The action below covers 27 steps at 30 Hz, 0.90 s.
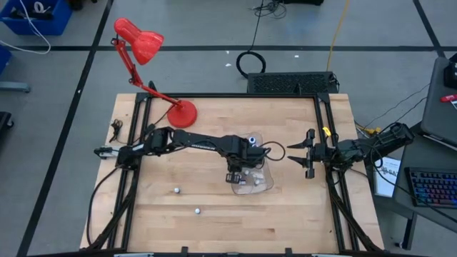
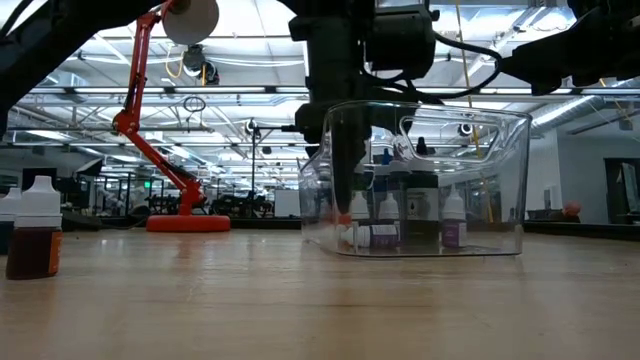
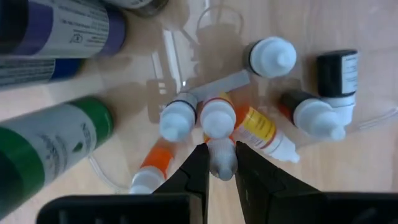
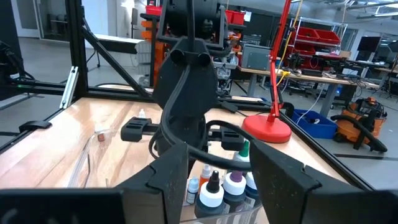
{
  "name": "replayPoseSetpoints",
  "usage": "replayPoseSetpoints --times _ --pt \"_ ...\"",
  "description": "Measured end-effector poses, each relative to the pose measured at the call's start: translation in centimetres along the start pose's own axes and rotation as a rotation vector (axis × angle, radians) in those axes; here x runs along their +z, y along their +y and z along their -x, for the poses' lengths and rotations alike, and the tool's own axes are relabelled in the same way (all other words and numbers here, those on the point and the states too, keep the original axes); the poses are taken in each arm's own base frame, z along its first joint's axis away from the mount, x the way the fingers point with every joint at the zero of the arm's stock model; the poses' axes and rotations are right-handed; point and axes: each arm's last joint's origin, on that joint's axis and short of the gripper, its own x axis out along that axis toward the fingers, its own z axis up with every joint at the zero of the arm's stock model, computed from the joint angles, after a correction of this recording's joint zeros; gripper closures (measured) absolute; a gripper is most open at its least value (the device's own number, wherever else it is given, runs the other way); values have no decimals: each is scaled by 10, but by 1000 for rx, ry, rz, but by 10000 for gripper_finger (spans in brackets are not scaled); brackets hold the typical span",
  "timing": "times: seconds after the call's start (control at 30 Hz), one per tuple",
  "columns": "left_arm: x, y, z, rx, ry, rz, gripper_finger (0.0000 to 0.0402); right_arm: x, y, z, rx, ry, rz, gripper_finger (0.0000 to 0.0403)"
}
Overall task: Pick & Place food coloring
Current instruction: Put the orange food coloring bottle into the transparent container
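Here, view by view.

High view: the left gripper [image 1: 240,176] reached down into the clear tray [image 1: 268,182] at mid-tabletop [image 1: 214,228]; the right gripper [image 1: 298,153] waited just beside the tray. Two stray bottles [image 1: 176,190] lay apart nearer the front edge. A red lamp [image 1: 143,43] stood at the back.

Low view: the tray looked glossy, thin-walled and round-cornered, with small white-capped bottles upright inside. One brown bottle [image 2: 34,240] stood well apart at the near edge.

Left wrist view: the left jaws were clenched on a tiny bottle's white cap [image 3: 222,163] amid a crowded cluster of smooth plastic bottles. Larger green [image 3: 56,140] and purple-labelled cylinders [image 3: 62,28] lay beside them.

Right wrist view: the right jaws stood partly apart, holding nothing; the left arm filled the view, with bottle tops [image 4: 214,186] below it.

Step, as a judgement: placing or lifting one bottle. Moving straight up or down should avoid toppling neighbours; the caps looked slick, so a centred grip matters.
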Motion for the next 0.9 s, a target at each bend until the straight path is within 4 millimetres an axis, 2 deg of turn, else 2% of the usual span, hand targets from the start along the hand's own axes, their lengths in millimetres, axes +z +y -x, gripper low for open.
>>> replayPoseSetpoints --times 0.5,0.7,0.9 --pt "2 -1 0 -52 -25 9 348 0 0 0 0 0 -1 243" --pt "-1 -2 -10 -54 -20 17 348 0 0 0 0 0 -1 243" --pt "-3 -2 -10 -58 -11 28 348 0 0 0 0 -1 -1 243"
